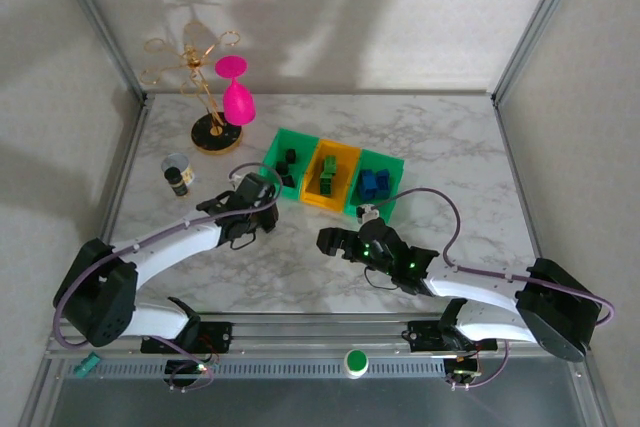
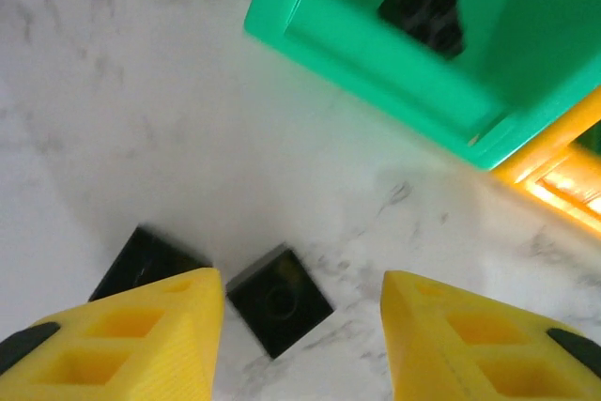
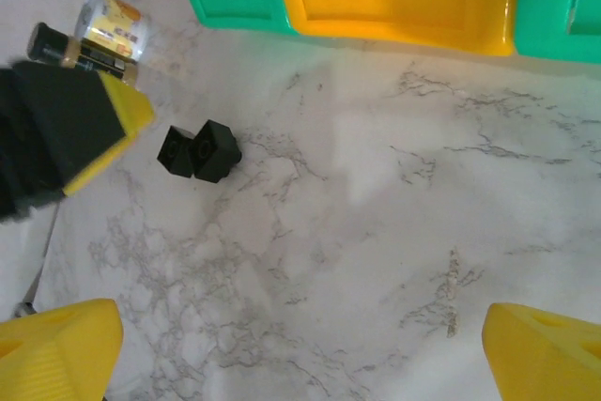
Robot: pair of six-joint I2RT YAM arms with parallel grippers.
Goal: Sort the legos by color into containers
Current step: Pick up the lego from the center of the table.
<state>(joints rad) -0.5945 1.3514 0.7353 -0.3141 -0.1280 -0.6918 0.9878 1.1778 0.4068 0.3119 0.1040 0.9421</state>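
Two black legos lie on the marble just in front of the left green container [image 1: 292, 159]. In the left wrist view one black lego [image 2: 280, 300] sits on the table between my left gripper's [image 2: 300, 284] open yellow fingers, close to the left one. The other black lego [image 2: 146, 260] is partly hidden behind that finger. Black legos [image 2: 423, 16] lie in the green container [image 2: 376, 53]. The yellow container [image 1: 333, 173] holds green legos, and the right green container [image 1: 378, 185] holds blue ones. My right gripper [image 3: 300, 316] hangs wide open over bare marble, with both black legos [image 3: 199, 150] ahead to its left.
A small dark-capped bottle [image 1: 180, 179] stands left of the containers, close to my left arm. At the back left are a gold wire stand [image 1: 205, 87] and a pink glass [image 1: 238, 97]. Metal-framed walls close in the table's sides and back.
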